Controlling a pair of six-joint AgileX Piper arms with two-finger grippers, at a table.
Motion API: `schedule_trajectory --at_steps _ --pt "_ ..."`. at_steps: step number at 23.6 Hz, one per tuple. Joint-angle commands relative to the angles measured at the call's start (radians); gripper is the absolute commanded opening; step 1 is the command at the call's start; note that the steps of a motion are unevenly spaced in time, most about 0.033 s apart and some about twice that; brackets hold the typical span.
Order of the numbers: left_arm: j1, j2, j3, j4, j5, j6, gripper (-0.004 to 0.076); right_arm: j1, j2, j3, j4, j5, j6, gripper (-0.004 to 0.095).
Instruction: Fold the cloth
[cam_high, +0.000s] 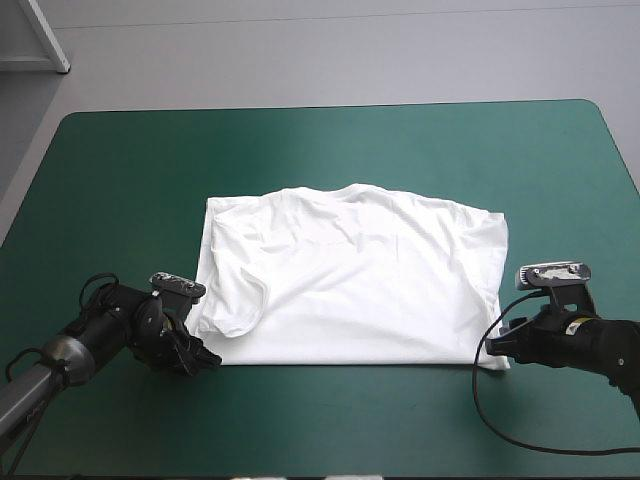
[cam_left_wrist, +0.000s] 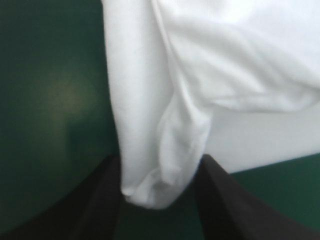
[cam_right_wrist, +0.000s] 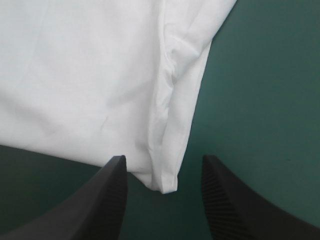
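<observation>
The white T-shirt (cam_high: 350, 275) lay spread flat on the teal-green cover (cam_high: 330, 150), roughly rectangular, with the left gripper down at its near left corner and the right one held well above its near right corner. The left gripper (cam_left_wrist: 160, 159) stood open, its black fingers (cam_left_wrist: 100, 200) well apart, and the shirt's near left corner reached in between them as a rounded, rumpled lobe of fabric. The cloth appeared to brush the inner faces of both fingers, though the left wrist view was too soft to be sure of contact, and nothing was pinched. Ahead of that gripper a fold of cloth ran away from it, with a sleeve seemingly turned in over the body of the shirt. The right gripper (cam_right_wrist: 163, 159) was likewise open and held nothing. The shirt's near right corner, a narrow doubled strip with a crease along it, ended below the gap between its fingertips (cam_right_wrist: 117, 172), with bare cover showing beside each of them. From that corner the hem ran off to one side of the gripper.
</observation>
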Motion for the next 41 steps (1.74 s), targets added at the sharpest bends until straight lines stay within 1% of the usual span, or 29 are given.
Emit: schedule_trajectory --at_steps 1,2,5,9,16,18,20,21,25,28,32,34,38,41 --pt "-0.002 -0.003 -0.020 0.003 0.000 0.007 0.0116 -0.006 -0.007 -0.018 0.006 -0.039 -0.003 0.0445" --pt "-0.002 -0.003 -0.020 0.010 -0.012 0.007 0.0023 -0.006 -0.002 -0.011 0.006 -0.041 -0.003 0.0445" --pt "-0.002 -0.003 -0.020 0.008 -0.017 0.010 0.0021 -0.006 0.029 0.005 0.014 -0.041 -0.014 0.0445" --pt "-0.002 -0.003 -0.020 0.008 -0.019 0.010 0.0019 -0.004 0.160 0.014 0.106 -0.046 -0.081 0.0447" --pt "-0.002 -0.003 -0.020 0.008 -0.031 0.005 0.0019 -0.004 0.366 0.014 0.093 -0.014 -0.081 0.0441" --pt "-0.002 -0.003 -0.020 0.008 -0.031 0.005 0.0019 -0.004 0.383 0.014 0.093 -0.014 -0.084 0.0309" --pt "-0.002 -0.003 -0.020 0.015 -0.031 0.005 0.0019 -0.004 0.378 0.014 0.093 -0.012 -0.105 0.0101" --pt "-0.002 -0.007 -0.020 0.018 -0.031 0.005 0.0019 -0.004 0.374 0.014 0.093 0.012 -0.112 -0.0008" --pt "-0.002 -0.043 -0.020 0.020 -0.016 0.005 0.0019 -0.004 0.327 0.014 0.072 0.046 -0.102 0.0001" --pt "-0.002 -0.113 -0.020 0.047 0.046 0.005 0.0019 -0.004 0.213 0.010 -0.020 0.096 -0.023 0.0001" --pt "-0.002 -0.205 -0.020 0.060 0.110 -0.001 0.0019 -0.004 0.081 0.006 -0.065 0.166 0.011 0.0001" --pt "-0.002 -0.254 -0.020 0.054 0.137 0.006 0.0019 -0.004 0.009 0.004 -0.061 0.186 0.019 0.0001" --pt "-0.002 -0.309 -0.059 0.051 0.187 0.006 0.0019 -0.004 -0.066 -0.005 -0.038 0.201 0.019 0.0001" --pt "-0.002 -0.317 -0.144 0.051 0.162 0.006 0.0019 -0.004 -0.080 -0.042 -0.038 0.203 0.019 0.0000"
